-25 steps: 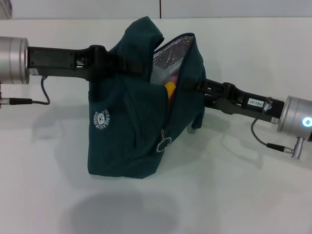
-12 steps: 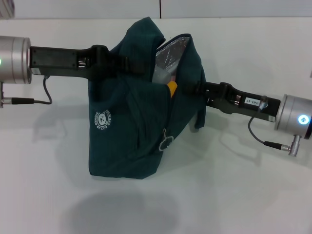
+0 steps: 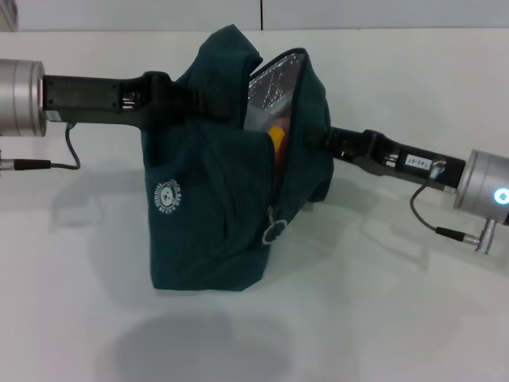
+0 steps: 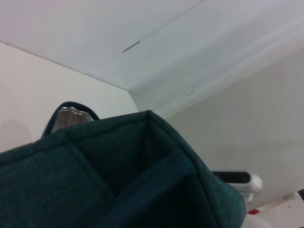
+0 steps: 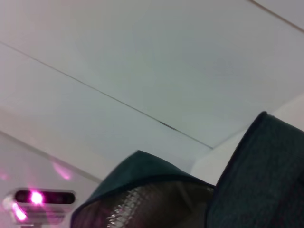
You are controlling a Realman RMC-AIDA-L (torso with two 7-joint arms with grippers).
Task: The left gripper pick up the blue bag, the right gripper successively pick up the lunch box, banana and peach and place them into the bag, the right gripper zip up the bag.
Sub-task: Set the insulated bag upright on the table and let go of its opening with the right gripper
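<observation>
While the blue bag point(image 3: 227, 207) is sitting on the white table point(image 3: 398, 302) — its silver lining point(image 3: 270, 83) gaping and something yellow (probably the banana point(image 3: 277, 142)) showing inside — the left gripper point(image 3: 208, 103) is reaching into its top fabric, and the right gripper point(image 3: 314, 137) is pressing against the opposite side. The left is clamping the fabric; the right is still closing. A pale wall point(image 3: 358, 14) is running behind.

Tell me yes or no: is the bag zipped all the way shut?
No: the blue bag gapes at the top, showing silver lining and something yellow-orange inside.
</observation>
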